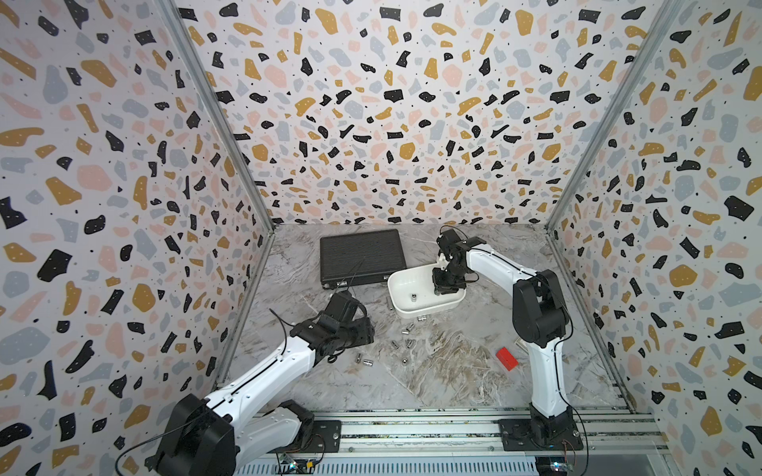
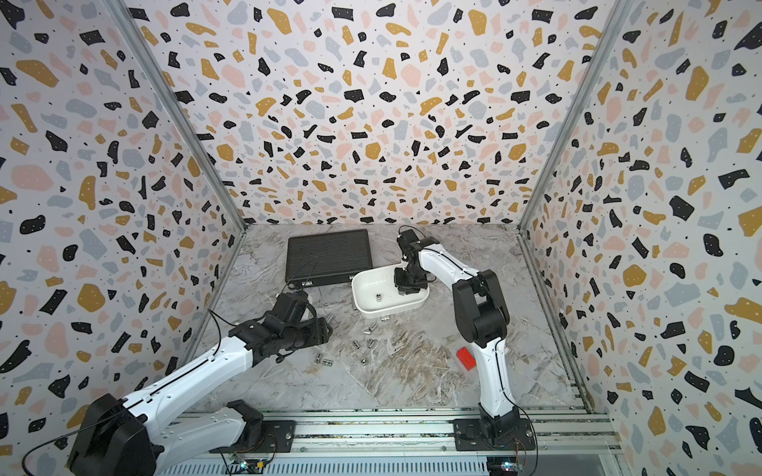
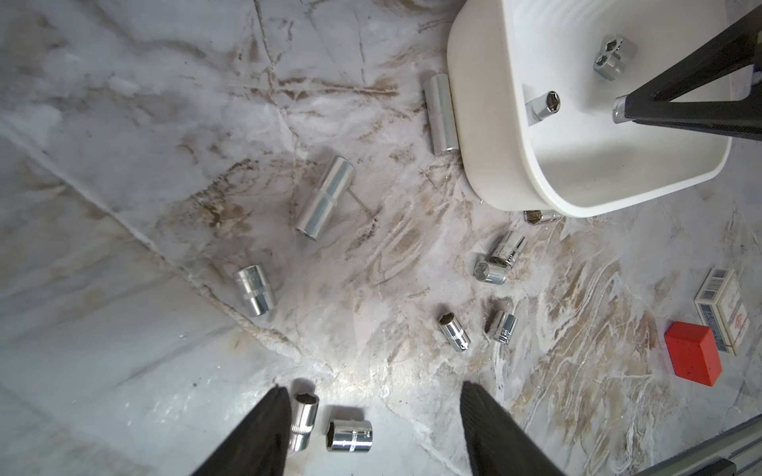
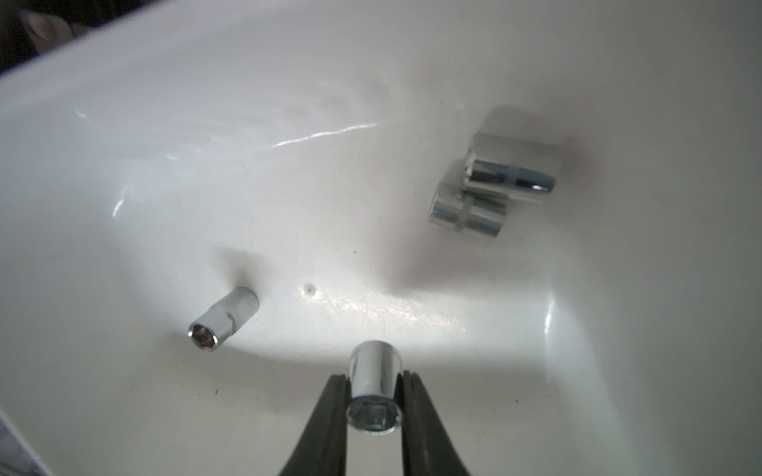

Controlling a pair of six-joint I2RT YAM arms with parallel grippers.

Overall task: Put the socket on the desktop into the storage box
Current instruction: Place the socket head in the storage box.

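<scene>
While right pincer (image 4: 374,376) grips socket (image 4: 375,389), matchbox (image 3: 722,307) print unreadable.

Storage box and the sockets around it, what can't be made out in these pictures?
In both top views, the right gripper covers part of the storage box, hiding the gripped socket and the two touching sockets.
Right wrist view: those two are blurred, so any markings are unreadable.
Left wrist view: the box's rim hides most of the tucked socket on the desktop.
</scene>
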